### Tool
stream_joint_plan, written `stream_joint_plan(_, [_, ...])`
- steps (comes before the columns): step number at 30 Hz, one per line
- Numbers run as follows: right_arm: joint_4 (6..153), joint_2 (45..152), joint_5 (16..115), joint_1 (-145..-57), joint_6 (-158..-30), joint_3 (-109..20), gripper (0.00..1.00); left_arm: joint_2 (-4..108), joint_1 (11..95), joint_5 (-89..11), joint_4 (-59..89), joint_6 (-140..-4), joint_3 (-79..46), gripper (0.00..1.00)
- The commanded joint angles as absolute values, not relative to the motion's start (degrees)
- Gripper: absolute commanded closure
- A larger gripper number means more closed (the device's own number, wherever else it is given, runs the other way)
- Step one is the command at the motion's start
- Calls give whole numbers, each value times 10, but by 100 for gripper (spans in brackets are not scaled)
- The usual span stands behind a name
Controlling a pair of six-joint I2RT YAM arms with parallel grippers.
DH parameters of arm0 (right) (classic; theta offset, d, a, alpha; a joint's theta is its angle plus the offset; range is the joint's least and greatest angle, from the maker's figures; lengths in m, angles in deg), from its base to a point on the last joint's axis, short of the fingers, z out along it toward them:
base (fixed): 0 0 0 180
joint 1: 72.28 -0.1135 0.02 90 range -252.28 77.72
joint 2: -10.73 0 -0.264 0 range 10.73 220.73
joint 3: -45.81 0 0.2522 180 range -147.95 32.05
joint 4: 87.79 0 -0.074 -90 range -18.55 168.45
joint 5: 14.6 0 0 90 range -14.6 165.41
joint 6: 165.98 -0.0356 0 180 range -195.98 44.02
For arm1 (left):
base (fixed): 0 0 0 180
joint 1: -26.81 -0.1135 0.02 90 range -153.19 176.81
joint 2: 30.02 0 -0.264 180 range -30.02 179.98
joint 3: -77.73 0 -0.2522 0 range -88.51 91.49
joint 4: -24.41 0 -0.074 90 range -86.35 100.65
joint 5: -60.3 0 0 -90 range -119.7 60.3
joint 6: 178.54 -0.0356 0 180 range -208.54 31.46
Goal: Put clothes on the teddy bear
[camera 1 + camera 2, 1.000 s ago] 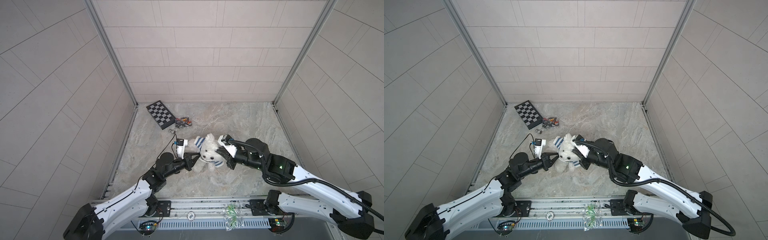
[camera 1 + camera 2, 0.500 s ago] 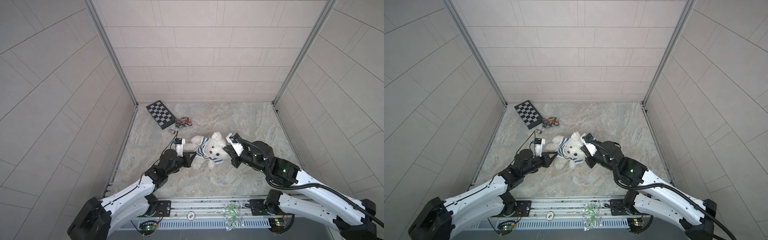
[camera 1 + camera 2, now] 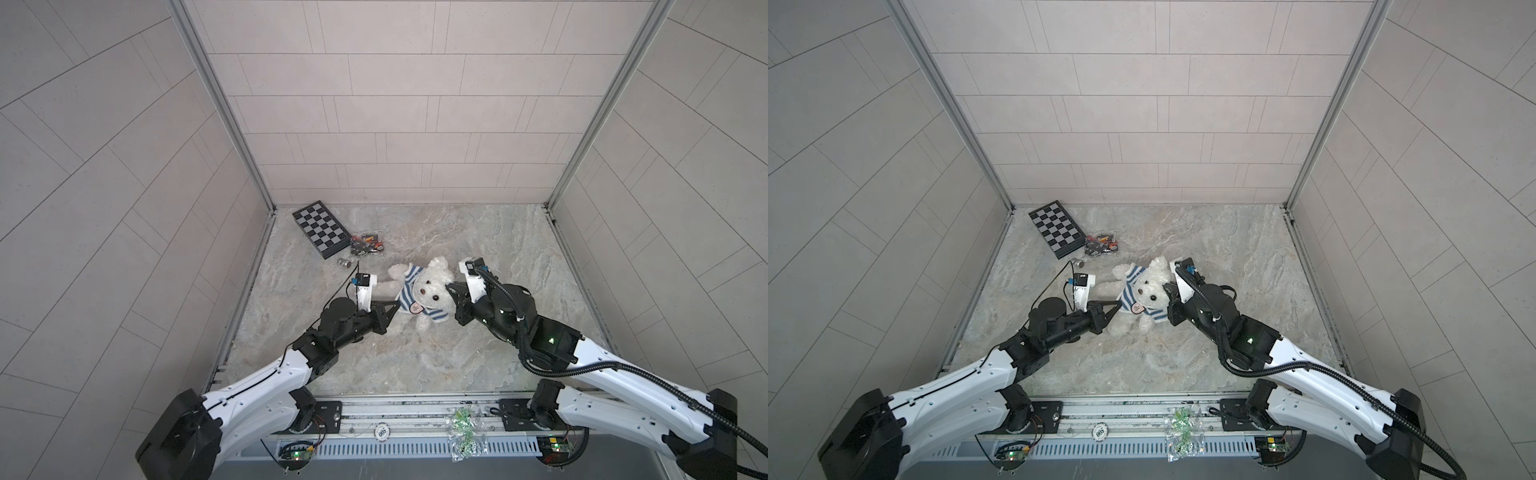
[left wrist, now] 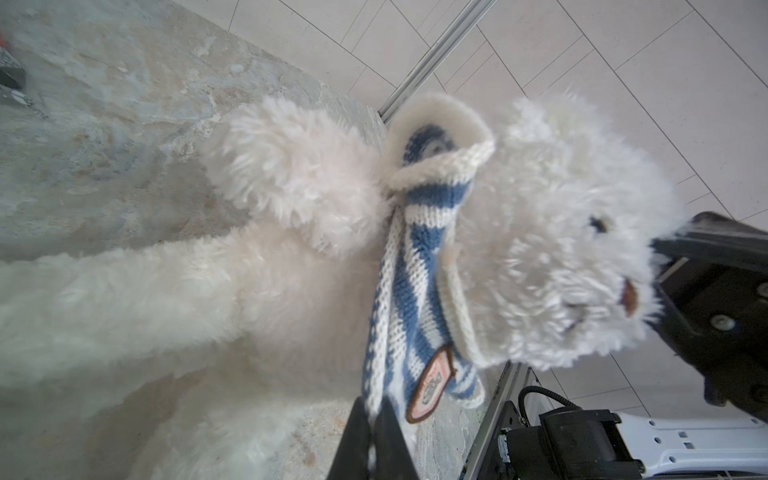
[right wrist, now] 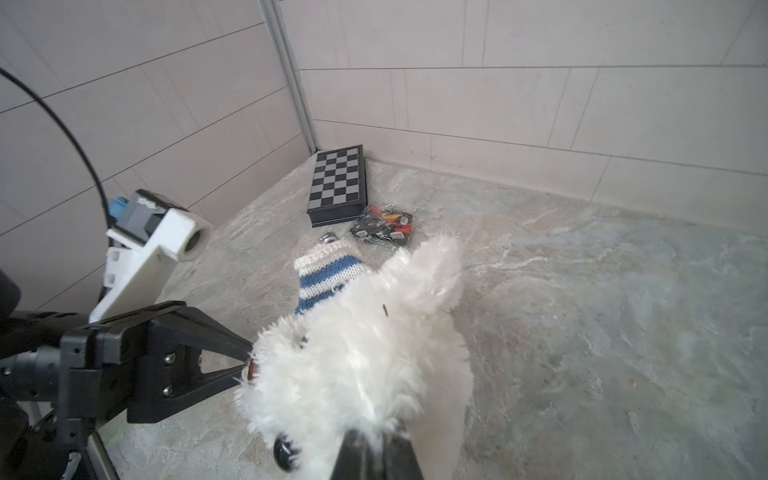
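Note:
The teddy bear [image 3: 430, 291] [image 3: 1152, 286] lies on the marble floor, face up, head toward the right arm. A blue-and-white striped shirt [image 3: 409, 291] [image 4: 415, 257] is bunched round its neck, with the badge [image 4: 432, 384] hanging at the hem. My left gripper [image 4: 374, 415] [image 3: 395, 307] is shut on the shirt's lower edge. My right gripper [image 5: 376, 449] [image 3: 449, 289] is shut on the white fur at the side of the bear's head [image 5: 365, 353]. One striped sleeve [image 5: 328, 278] sticks out behind the head. The bear's body and legs [image 4: 124, 299] are bare.
A folded chessboard [image 3: 320, 228] [image 5: 338, 183] lies in the back left corner. Beside it are a bag of small parts [image 3: 365, 245] and a small metal piece [image 3: 345, 262]. A clear plastic bag [image 3: 463, 432] lies on the front rail. Tiled walls close in three sides.
The bear has shifted a little back and right between the grippers. My right gripper drew right, then came back to the head. My left gripper pulled back, then moved forward with the shirt.

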State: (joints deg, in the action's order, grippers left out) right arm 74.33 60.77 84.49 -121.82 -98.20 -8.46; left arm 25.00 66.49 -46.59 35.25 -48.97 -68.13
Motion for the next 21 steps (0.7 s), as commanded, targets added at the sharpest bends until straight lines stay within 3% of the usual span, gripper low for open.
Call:
stream_joint_plan(1, [769, 609, 896, -1200, -1063, -76, 100, 274, 667, -455, 347, -507, -661, 95])
stream_joint_plan(4, [763, 620, 846, -1156, -1100, -54, 100, 311, 667, -443, 327, -516, -647, 98])
stream_joint_plan(8, [772, 626, 813, -1109, -1115, -15, 100, 378, 668, -444, 351, -522, -628, 90])
stream_joint_plan(11, [780, 632, 791, -1070, -1127, 5, 100, 418, 673, -444, 363, -522, -613, 78])
stream_joint_plan(16, [794, 654, 761, -1041, -1128, 19, 100, 438, 720, -415, 358, -530, -615, 48])
stream_joint_plan(18, [801, 664, 755, -1035, -1127, 23, 100, 439, 751, -396, 347, -536, -619, 42])
stream_joint_plan(21, [814, 674, 747, -1023, -1130, 31, 100, 458, 788, -376, 338, -538, -618, 41])
